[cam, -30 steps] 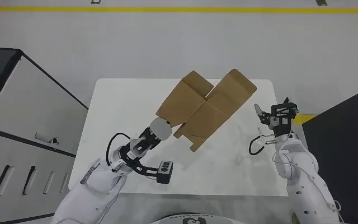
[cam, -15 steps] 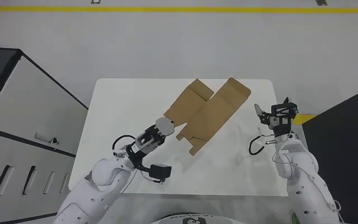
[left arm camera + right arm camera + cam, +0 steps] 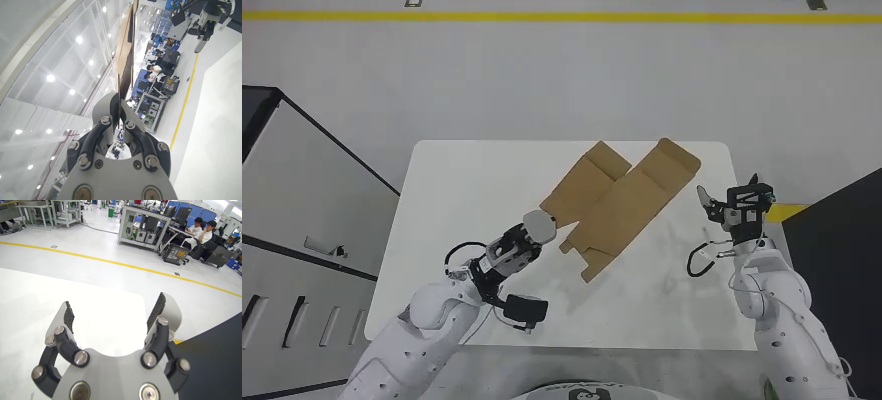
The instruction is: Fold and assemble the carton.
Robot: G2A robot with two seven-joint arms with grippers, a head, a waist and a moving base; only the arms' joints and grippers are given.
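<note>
One carton (image 3: 622, 200) — seemingly flat — pinched by left gripper (image 3: 541, 223)

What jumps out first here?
The flattened brown carton, spread aslant over the white table's far half. The left gripper is shut on its near corner; the right gripper hangs open by the table's right edge, clear of it.

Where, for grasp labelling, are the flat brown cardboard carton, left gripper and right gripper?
Flat brown cardboard carton (image 3: 627, 205): top view, middle of its long panel.
Left gripper (image 3: 119, 108): left wrist view, fingertips clamping the carton's edge.
Right gripper (image 3: 115, 306): right wrist view, gap between open fingers.
</note>
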